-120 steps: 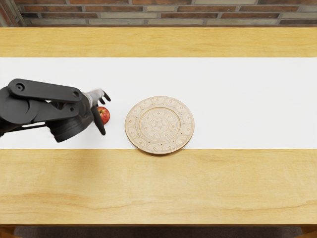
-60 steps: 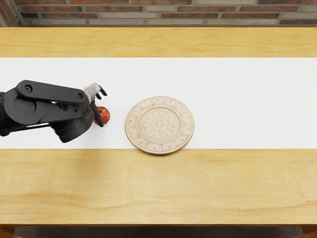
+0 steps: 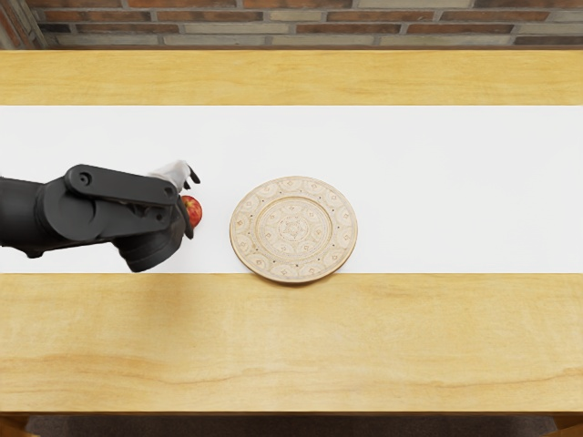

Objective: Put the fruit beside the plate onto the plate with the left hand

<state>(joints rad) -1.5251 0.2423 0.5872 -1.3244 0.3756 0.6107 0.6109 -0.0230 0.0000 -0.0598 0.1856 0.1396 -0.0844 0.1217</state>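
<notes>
A small red apple [image 3: 193, 211] lies on the white runner just left of the round, patterned beige plate [image 3: 293, 228]. My left hand [image 3: 189, 201] comes in from the left edge on a dark arm and covers the apple's left side. Its fingers [image 3: 187, 173] curl over the top of the fruit and a dark digit wraps under its front, but the hand is not yet shut on the apple. Only the right part of the apple shows. A narrow strip of runner separates the apple from the plate's rim. The right arm is out of view.
The white runner [image 3: 437, 182] crosses the wooden table [image 3: 291, 346] from left to right. A brick wall [image 3: 291, 23] stands behind the far edge. The bulky forearm [image 3: 100, 209] lies over the runner's left end.
The left arm has slid right and slightly nearer. The fingers, about as open as a second ago, have moved farther over the apple, and more of the fruit is covered. The plate has not moved.
</notes>
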